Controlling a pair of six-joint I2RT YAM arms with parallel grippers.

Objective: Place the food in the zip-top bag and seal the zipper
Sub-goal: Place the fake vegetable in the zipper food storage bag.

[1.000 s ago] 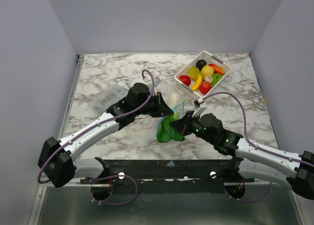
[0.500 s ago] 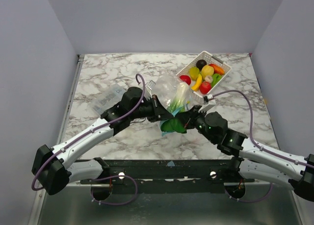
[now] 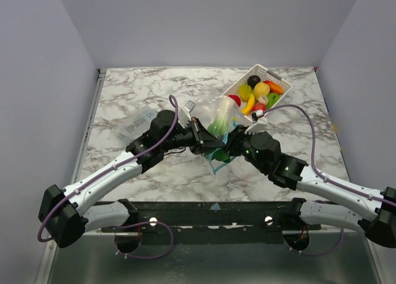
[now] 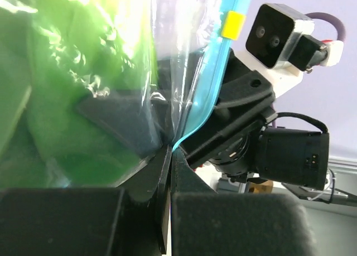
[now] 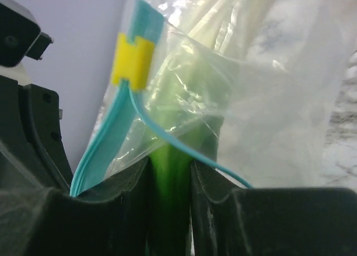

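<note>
The zip-top bag (image 3: pixel 223 111) hangs between my two grippers over the middle of the table. It holds a green leafy vegetable with a white stalk (image 3: pixel 217 128). My left gripper (image 3: pixel 201 140) is shut on the bag's edge, right at the light blue zipper (image 4: pixel 209 83), in the left wrist view (image 4: pixel 170 155). My right gripper (image 3: pixel 230 146) is partly open around the vegetable's green stem (image 5: pixel 184 100) at the bag's mouth (image 5: pixel 170 178). The zipper (image 5: pixel 106 139) carries a yellow slider (image 5: pixel 133 61) at its upper end. The mouth gapes open beside the stem.
A white basket (image 3: pixel 238 83) at the back right holds several toy fruits and vegetables (image 3: pixel 260 89), just behind the bag. A small clear packet (image 3: pixel 137 124) lies on the marble table at the left. The table's right edge (image 3: pixel 337 129) meets the wall.
Both grippers have moved up with the bag. The bag has risen off the table and now stands more upright, its white stalk end near the basket.
</note>
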